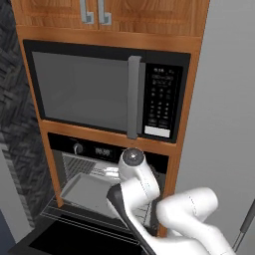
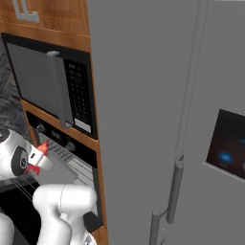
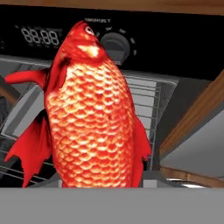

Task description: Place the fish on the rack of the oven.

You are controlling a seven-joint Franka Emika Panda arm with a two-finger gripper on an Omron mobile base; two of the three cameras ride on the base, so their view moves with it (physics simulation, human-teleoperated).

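The red-orange fish (image 3: pixel 94 113) stands head-up in the hand view, close in front of the camera, and hides the fingertips. In the right base view the fish (image 2: pixel 42 148) pokes out of my gripper (image 2: pixel 36 159), which is shut on it just in front of the oven (image 1: pixel 94 149). The oven's door is folded down. Inside, the wire rack (image 3: pixel 146 103) runs behind and to the right of the fish. In the left base view the rack (image 1: pixel 84 163) sits under the control strip, and my arm's wrist covers the gripper there.
A flat grey tray (image 1: pixel 87 191) lies in the oven on top of the rack. The open black door (image 1: pixel 74 239) juts out at the bottom. A black keypad microwave (image 1: pixel 99 89) sits above the oven. The grey fridge (image 2: pixel 158 119) stands to the right.
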